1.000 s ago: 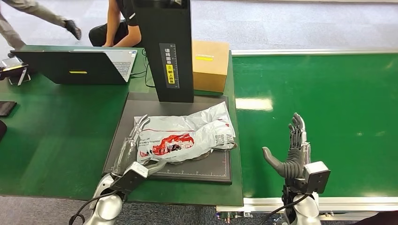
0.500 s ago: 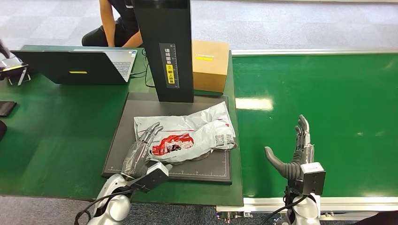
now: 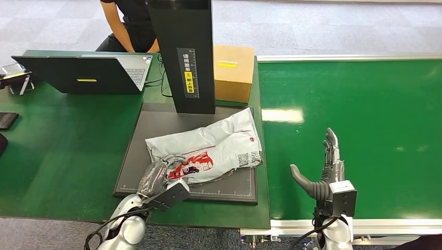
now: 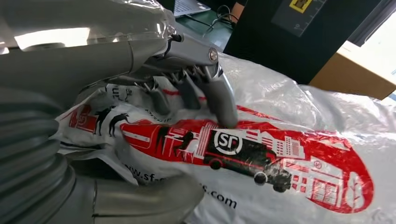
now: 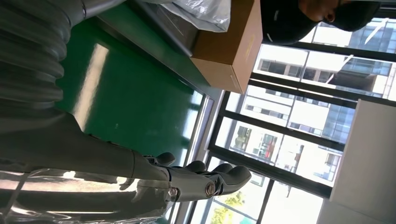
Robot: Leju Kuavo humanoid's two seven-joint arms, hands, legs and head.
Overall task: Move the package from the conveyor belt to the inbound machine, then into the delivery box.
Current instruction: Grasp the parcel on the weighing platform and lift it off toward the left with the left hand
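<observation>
Behind the package point(image 3: 208, 151), black scanner column point(image 3: 183, 52), cardboard box point(image 3: 233, 72).

Package on the machine's plate, belt to the right.
The package point(image 3: 208, 151) lies on the plate point(image 3: 156, 125) before the upright column point(image 3: 182, 52); laptop point(image 3: 83, 73) sits left on the desk point(image 3: 57, 151), box point(image 3: 233, 70) behind right, conveyor belt point(image 3: 365, 104) beyond.

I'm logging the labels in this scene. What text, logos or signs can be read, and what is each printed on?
"SF": round logo on the package, in its red picture.
"www.sf-e…" and "….com": web address on the package, partly hidden by the left hand.
Yellow label with Chinese characters on the black inbound machine: too small to read.
Yellow stickers on the cardboard box and laptop: unreadable.
</observation>
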